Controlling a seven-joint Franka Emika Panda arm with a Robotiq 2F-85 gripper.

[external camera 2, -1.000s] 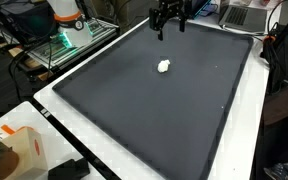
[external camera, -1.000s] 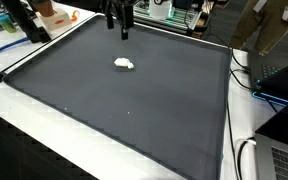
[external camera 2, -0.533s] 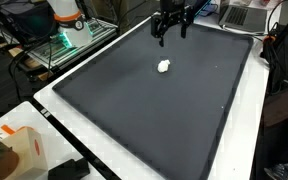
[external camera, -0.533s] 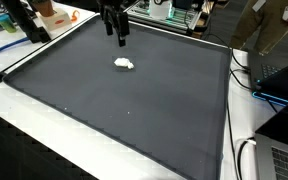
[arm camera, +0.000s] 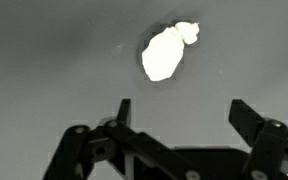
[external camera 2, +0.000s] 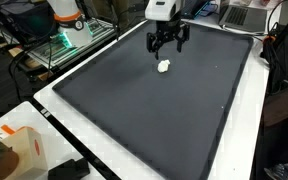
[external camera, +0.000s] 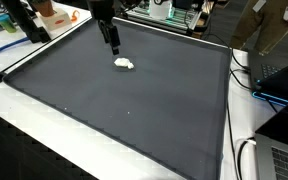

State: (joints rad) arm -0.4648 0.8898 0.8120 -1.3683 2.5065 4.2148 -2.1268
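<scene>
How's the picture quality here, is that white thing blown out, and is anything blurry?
Wrist view: the white lump is overexposed, a flat glow with no texture, and the open hand reads as a dark, slightly soft silhouette. In both exterior views, light on the dark mat is even, with no glare, but the lump is too small to show detail.

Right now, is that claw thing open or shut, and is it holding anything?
Gripper: open, holding nothing; it hovers close to the small white lump without touching it.
</scene>
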